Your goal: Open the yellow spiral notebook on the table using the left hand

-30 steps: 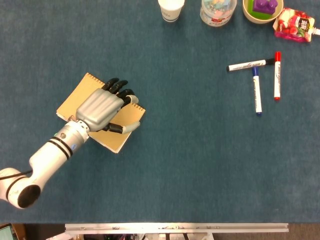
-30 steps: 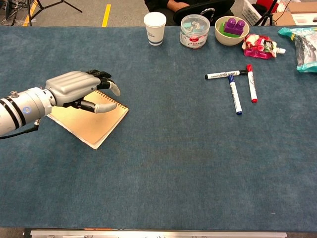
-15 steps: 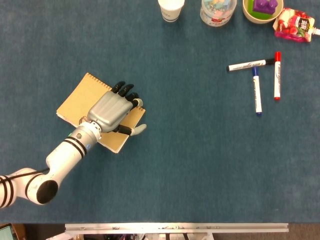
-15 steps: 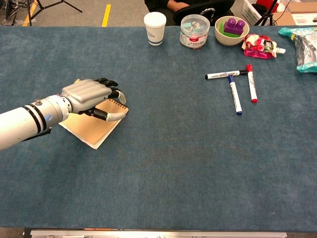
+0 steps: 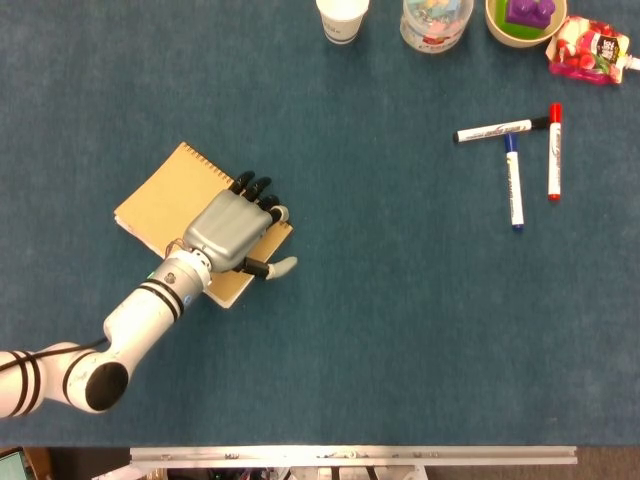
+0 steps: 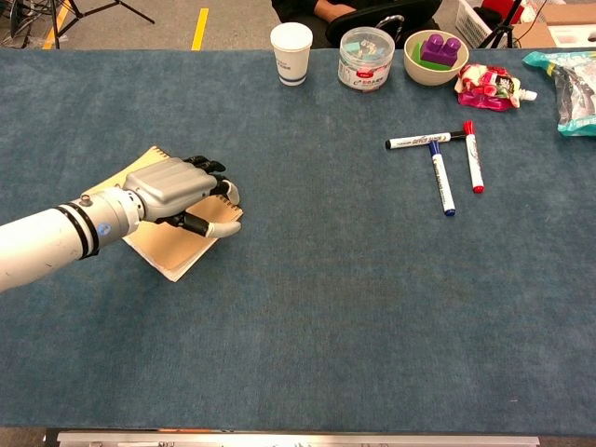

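Notebook (image 5: pixel 170 205) is lying closed on the surface (image 5: pixel 380 330); left hand (image 5: pixel 232 228) is resting on its spiral edge, fingers (image 5: pixel 262 190) curling over, turning the notebook clockwise.

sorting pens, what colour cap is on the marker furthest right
Red cap on the rightmost marker, clearest in the head view.

The left hand (image 5: pixel 230 228) has a ribbed silver-grey metal back, black fingers (image 5: pixel 256 187) and a pale grey tip on the thumb. Its arm (image 6: pixel 47 244) is a smooth white tube ringed by black bands near the wrist, with a small blue mark there.
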You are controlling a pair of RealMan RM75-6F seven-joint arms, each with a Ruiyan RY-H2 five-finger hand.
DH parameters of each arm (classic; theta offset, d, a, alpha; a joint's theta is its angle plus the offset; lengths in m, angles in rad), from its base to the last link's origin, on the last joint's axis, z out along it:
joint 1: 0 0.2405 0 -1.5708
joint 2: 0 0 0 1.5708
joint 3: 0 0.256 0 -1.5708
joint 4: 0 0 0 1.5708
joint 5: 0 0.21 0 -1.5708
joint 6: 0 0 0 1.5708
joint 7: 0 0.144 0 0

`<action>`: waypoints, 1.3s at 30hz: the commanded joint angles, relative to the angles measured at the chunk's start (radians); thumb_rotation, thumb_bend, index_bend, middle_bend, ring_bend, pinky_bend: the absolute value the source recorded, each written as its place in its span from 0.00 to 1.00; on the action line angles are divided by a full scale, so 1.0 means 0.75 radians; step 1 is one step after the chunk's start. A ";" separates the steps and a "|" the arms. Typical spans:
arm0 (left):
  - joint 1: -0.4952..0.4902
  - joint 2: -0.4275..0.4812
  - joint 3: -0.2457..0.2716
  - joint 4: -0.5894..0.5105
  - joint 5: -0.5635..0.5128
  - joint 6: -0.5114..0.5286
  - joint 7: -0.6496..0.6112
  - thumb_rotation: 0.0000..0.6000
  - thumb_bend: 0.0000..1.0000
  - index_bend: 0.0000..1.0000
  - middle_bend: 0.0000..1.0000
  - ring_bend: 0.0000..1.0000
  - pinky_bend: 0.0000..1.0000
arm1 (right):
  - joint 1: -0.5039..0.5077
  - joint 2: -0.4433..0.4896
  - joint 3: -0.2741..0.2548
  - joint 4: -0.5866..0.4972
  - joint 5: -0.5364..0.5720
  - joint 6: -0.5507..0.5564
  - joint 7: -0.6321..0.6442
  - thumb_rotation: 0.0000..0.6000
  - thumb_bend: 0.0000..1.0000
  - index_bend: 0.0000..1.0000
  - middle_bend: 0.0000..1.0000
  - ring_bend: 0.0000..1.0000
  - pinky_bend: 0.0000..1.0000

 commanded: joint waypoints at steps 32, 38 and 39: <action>0.128 0.354 0.283 -0.381 0.310 0.137 -0.058 0.00 0.23 0.22 0.20 0.00 0.00 | -0.005 0.006 -0.009 -0.035 -0.056 0.034 -0.009 1.00 0.39 0.36 0.32 0.24 0.29; 0.194 0.447 0.297 -0.370 0.548 0.255 -0.275 0.65 0.23 0.17 0.17 0.00 0.00 | -0.004 0.010 -0.008 -0.037 -0.056 0.035 -0.008 1.00 0.39 0.36 0.32 0.24 0.29; 0.202 0.461 0.298 -0.358 0.578 0.272 -0.307 0.83 0.23 0.16 0.17 0.00 0.00 | -0.004 0.009 -0.008 -0.037 -0.056 0.034 -0.008 1.00 0.39 0.36 0.32 0.24 0.29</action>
